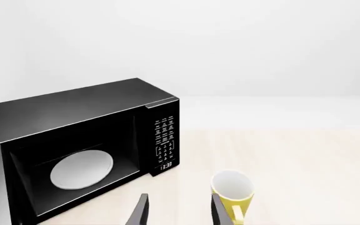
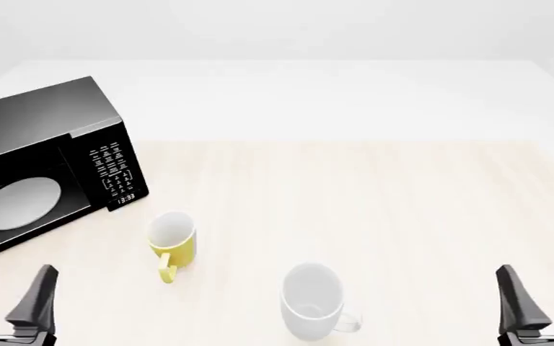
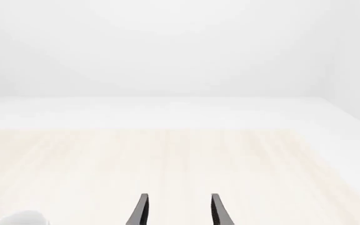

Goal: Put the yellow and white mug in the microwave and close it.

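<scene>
The left gripper (image 2: pixel 9 295) is hovering with fingers spread wide and empty at the desk's (image 2: pixel 374 202) near left corner; the right gripper (image 2: pixel 539 295) is doing likewise at the near right corner. The yellow and white mug (image 2: pixel 172 244) is standing upright near the left gripper, just in front of the microwave (image 2: pixel 37 166), which is sitting open at the left edge. A white mug (image 2: pixel 313 301) is standing by the near edge.

Pale wood-grain bench (image 2: pixel 374 209), matt. Glossy black microwave (image 2: pixel 37 122) with smooth white plate (image 2: pixel 19 203) inside. Yellow mug (image 2: pixel 173 245), smooth, ceramic-looking. Dark matt fingers (image 2: pixel 37 295).
</scene>
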Controlling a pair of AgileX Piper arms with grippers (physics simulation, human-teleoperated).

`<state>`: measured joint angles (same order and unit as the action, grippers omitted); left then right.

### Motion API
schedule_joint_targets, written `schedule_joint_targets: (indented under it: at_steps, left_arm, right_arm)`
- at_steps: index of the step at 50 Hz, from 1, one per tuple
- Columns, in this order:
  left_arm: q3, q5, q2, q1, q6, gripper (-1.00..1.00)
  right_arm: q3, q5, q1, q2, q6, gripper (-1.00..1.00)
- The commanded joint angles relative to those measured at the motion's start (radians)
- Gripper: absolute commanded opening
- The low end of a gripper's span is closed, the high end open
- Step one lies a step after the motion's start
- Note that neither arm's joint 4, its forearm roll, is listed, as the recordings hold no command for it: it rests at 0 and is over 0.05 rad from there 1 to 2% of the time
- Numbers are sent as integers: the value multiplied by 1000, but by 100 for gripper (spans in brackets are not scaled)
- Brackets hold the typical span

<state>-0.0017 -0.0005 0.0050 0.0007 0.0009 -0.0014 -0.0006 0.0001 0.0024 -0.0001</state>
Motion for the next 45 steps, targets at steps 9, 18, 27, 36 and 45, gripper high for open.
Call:
schedule_joint_targets:
  at_steps: [9, 18, 27, 36, 45]
  left_arm:
    - [-8, 20, 6, -14, 12, 100]
    - [-18, 16, 32, -31, 13, 100]
    - [-48, 93, 2, -92, 28, 100]
    - [-75, 170, -3, -159, 43, 100]
    - [-70, 203, 19, -194, 33, 100]
  right_arm:
    - [-3, -1, 0, 5, 0, 100]
    - [-3, -1, 0, 5, 0, 100]
    - [-3, -1, 0, 6, 0, 100]
    - [-3, -1, 0, 6, 0, 100]
    - [-3, -1, 0, 6, 0, 100]
